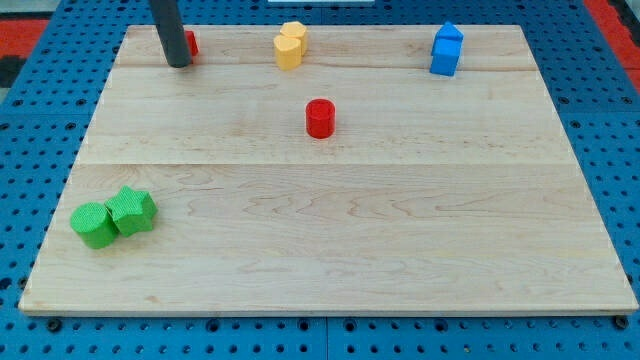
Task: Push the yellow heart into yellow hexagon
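Two yellow blocks (290, 45) stand touching each other near the view's top, left of centre; which is the heart and which the hexagon cannot be made out. My tip (179, 63) rests at the view's top left, about a hundred pixels left of the yellow blocks. A red block (191, 43) peeks out from just behind the rod, mostly hidden by it.
A red cylinder (320, 118) stands near the board's middle. Blue blocks (446, 50) stand at the view's top right. A green star (132, 211) and a green round block (94, 225) touch at the view's lower left. The wooden board (330, 250) lies on a blue pegboard.
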Controlling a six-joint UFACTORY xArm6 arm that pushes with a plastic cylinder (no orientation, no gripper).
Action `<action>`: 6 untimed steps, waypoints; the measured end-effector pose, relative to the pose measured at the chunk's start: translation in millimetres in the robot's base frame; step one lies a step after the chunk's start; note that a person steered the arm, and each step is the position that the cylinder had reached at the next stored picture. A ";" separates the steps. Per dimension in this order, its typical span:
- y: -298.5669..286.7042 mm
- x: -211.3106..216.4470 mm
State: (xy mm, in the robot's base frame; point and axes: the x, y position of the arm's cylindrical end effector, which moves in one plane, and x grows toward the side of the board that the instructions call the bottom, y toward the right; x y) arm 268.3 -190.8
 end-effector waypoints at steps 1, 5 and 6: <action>38.0 4.2; 88.1 -21.0; 88.5 -74.4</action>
